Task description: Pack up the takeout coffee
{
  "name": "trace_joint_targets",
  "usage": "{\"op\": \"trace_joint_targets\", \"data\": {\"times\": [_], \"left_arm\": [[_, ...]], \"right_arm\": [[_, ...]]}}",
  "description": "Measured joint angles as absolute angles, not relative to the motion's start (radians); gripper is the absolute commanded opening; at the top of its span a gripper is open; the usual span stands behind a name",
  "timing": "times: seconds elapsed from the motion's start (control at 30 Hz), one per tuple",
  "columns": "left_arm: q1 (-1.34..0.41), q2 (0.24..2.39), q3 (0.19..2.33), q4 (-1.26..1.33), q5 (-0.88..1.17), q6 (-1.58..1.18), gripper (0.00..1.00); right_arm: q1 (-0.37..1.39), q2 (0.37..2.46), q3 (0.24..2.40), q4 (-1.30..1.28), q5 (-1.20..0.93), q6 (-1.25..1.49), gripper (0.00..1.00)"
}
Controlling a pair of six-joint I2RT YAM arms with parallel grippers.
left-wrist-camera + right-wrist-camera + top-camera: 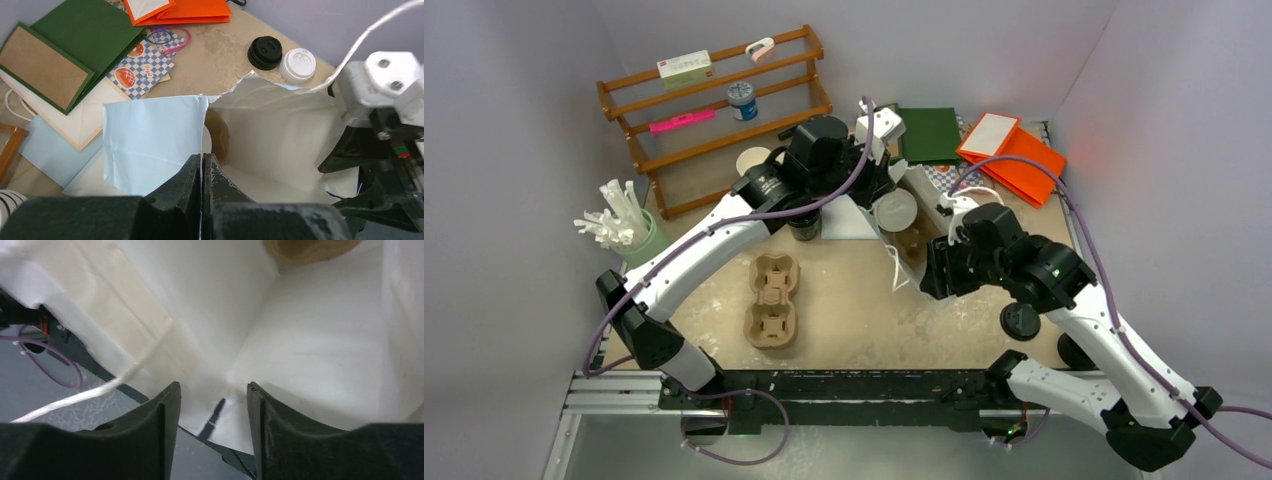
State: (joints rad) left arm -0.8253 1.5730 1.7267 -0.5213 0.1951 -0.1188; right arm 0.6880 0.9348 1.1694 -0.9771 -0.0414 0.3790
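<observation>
A white paper bag (902, 262) stands open at the table's middle, held by my left gripper. My left gripper (876, 192) is shut on the bag's far rim; in the left wrist view (202, 167) the paper edge sits pinched between the jaws. My right gripper (932, 268) is open at the bag's near rim, and in the right wrist view (210, 400) its fingers stand apart in front of the bag's white inside (310, 340). A round white lid, the takeout coffee (894, 211), shows at the bag's mouth beside my left gripper. A brown cardboard piece (221, 134) lies inside the bag.
A brown cup carrier (771, 300) lies left of the bag. A black lid (1021, 321) and a white lid (297, 65) sit at the right. A straw holder (624, 232), wooden rack (714, 110), stacked cups (754, 160), green folder (929, 133) and orange bags (1016, 152) line the back.
</observation>
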Motion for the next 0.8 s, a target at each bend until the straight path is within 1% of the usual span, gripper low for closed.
{"op": "trace_joint_targets", "data": {"times": [0.1, 0.2, 0.27, 0.43, 0.57, 0.8], "left_arm": [[-0.828, 1.563, 1.722, -0.519, 0.181, -0.119, 0.0], [-0.835, 1.544, 1.703, -0.516, 0.17, -0.119, 0.0], [-0.839, 1.533, 1.692, -0.515, 0.165, -0.119, 0.0], [-0.846, 1.518, 1.669, -0.511, 0.155, -0.119, 0.0], [-0.847, 1.51, 1.64, -0.499, 0.149, -0.121, 0.0], [-0.847, 1.5, 1.595, -0.472, 0.148, -0.15, 0.0]], "right_arm": [[0.688, 0.945, 1.236, -0.984, -0.035, 0.384, 0.58], [0.689, 0.949, 1.314, -0.985, -0.01, 0.386, 0.66], [0.689, 0.946, 1.357, -0.989, 0.019, 0.39, 0.69], [0.689, 0.932, 1.427, -1.005, 0.108, 0.41, 0.69], [0.689, 0.926, 1.446, -1.028, 0.171, 0.431, 0.73], [0.689, 0.95, 1.503, -1.118, 0.307, 0.477, 0.75]]}}
